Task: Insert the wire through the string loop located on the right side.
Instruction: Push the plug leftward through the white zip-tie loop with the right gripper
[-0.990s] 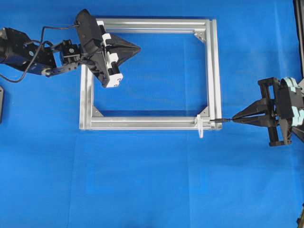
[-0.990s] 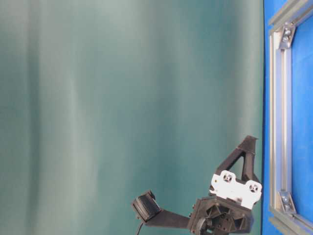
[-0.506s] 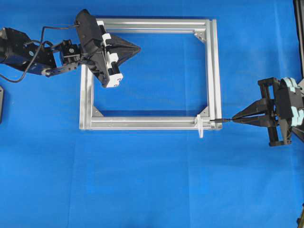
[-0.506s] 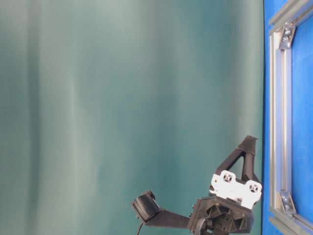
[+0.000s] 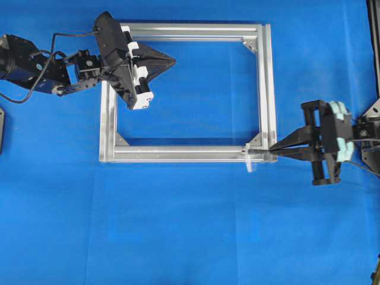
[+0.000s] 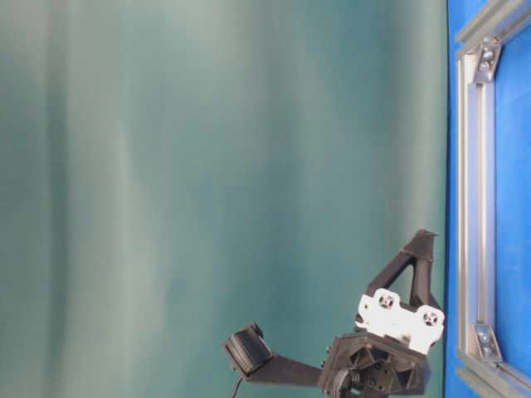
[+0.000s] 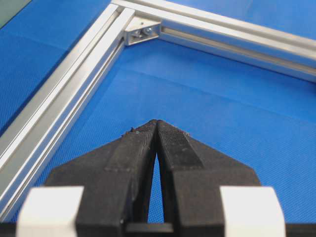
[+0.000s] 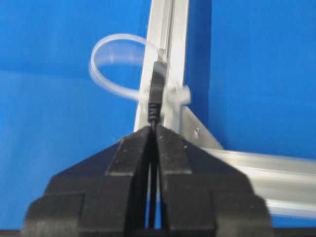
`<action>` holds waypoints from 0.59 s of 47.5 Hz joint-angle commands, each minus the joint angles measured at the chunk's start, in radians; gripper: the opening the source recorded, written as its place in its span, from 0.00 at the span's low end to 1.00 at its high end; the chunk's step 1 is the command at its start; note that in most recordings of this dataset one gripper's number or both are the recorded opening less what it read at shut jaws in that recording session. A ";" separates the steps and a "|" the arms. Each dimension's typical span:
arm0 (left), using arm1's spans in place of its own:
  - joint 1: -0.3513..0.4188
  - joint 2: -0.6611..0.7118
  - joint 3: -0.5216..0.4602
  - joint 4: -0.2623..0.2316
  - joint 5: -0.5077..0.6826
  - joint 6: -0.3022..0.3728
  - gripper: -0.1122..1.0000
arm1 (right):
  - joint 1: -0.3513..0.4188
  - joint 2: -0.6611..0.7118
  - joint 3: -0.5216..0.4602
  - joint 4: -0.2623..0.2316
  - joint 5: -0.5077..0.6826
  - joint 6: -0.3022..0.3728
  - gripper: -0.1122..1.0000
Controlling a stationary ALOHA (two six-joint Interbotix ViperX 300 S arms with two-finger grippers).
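Here, the right gripper (image 8: 153, 132) is pinched on the wire (image 8: 157, 94) — the dark plug sticks out just past its fingertips, lying over the bottom rail of the aluminium frame (image 5: 184, 154). The string loop (image 8: 114, 66) curls out from that rail just ahead and to the left of the plug. Well apart, the left gripper (image 7: 156, 124) hovers inside the frame's far corner, jaws pressed together, holding nothing — blue table (image 5: 190, 237) beneath.
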 commanded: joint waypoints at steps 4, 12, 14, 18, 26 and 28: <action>-0.002 -0.034 -0.008 0.003 -0.005 0.002 0.10 | 0.002 0.060 -0.069 0.003 -0.025 0.000 0.07; -0.003 -0.034 -0.006 0.005 -0.006 0.002 0.10 | 0.003 0.100 -0.101 0.003 -0.025 0.000 0.07; -0.003 -0.034 -0.006 0.003 -0.005 0.002 0.10 | 0.002 0.103 -0.104 0.003 -0.025 0.000 0.07; -0.005 -0.034 -0.006 0.003 -0.005 0.002 0.10 | 0.002 0.103 -0.104 0.003 -0.025 0.000 0.07; -0.011 -0.034 -0.006 0.003 -0.005 0.000 0.10 | 0.002 0.101 -0.104 0.005 -0.025 0.000 0.07; -0.017 -0.034 -0.006 0.003 -0.005 0.000 0.10 | 0.002 0.103 -0.101 0.003 -0.025 0.000 0.07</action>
